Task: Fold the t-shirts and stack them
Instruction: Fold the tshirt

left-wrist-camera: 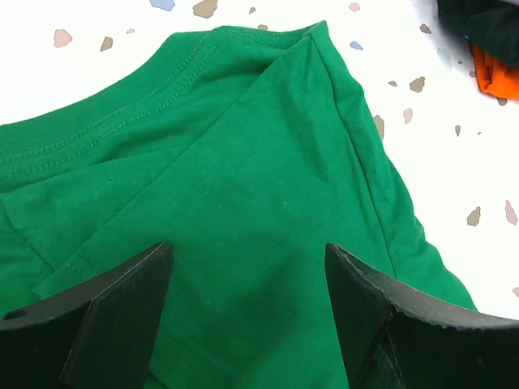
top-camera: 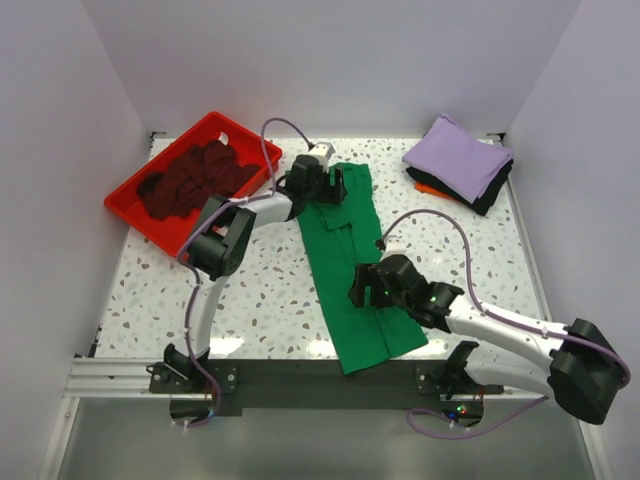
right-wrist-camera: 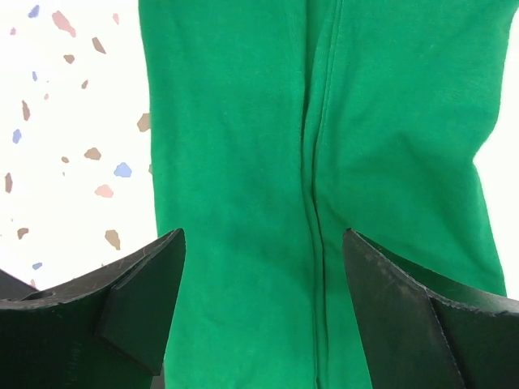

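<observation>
A bright green t-shirt (top-camera: 345, 250) lies folded into a long narrow strip from the far middle of the table to the near edge. My left gripper (top-camera: 340, 186) hangs open over its far end, and in the left wrist view the cloth (left-wrist-camera: 243, 162) fills the gap between the left gripper's (left-wrist-camera: 247, 251) spread fingers. My right gripper (top-camera: 357, 287) stands open over the strip's near half, with a lengthwise fold (right-wrist-camera: 312, 162) running between the right gripper's (right-wrist-camera: 263, 237) fingers. Neither gripper holds cloth. A dark maroon t-shirt (top-camera: 195, 180) lies crumpled in the tray.
The red tray (top-camera: 130, 205) sits at the far left. At the far right stands a stack of folded shirts, lavender (top-camera: 458, 155) on top, black (top-camera: 490, 192) and orange (top-camera: 428, 188) beneath; its black (left-wrist-camera: 486, 24) and orange (left-wrist-camera: 495, 73) edges show in the left wrist view. White walls enclose three sides of the table.
</observation>
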Controlling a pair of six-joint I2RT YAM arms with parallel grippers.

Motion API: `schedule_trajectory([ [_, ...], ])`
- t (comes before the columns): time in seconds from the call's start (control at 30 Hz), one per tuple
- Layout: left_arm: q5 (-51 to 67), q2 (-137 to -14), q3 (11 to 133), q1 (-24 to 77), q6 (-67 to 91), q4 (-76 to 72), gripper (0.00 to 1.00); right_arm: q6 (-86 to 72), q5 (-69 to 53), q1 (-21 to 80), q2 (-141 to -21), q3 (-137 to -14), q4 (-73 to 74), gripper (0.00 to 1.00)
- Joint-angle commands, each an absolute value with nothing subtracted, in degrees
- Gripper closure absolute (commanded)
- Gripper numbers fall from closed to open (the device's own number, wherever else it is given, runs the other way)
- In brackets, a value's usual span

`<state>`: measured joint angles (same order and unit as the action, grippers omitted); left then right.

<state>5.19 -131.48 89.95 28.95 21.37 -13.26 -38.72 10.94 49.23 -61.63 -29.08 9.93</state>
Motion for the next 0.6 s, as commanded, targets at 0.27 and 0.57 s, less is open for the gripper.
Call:
schedule_trajectory([
  [0.27,3.2,-113.1,72.9,30.5,24.0,-17.7,0.18,-40.8,12.4,51.2,-60.0,-25.8,11.6,0.18],
  [0.57,6.1,-118.0,71.1,30.4,25.6,-20.5,0.18,-42.6,13.8,54.2,-62.8,-24.7,10.0,0.19],
])
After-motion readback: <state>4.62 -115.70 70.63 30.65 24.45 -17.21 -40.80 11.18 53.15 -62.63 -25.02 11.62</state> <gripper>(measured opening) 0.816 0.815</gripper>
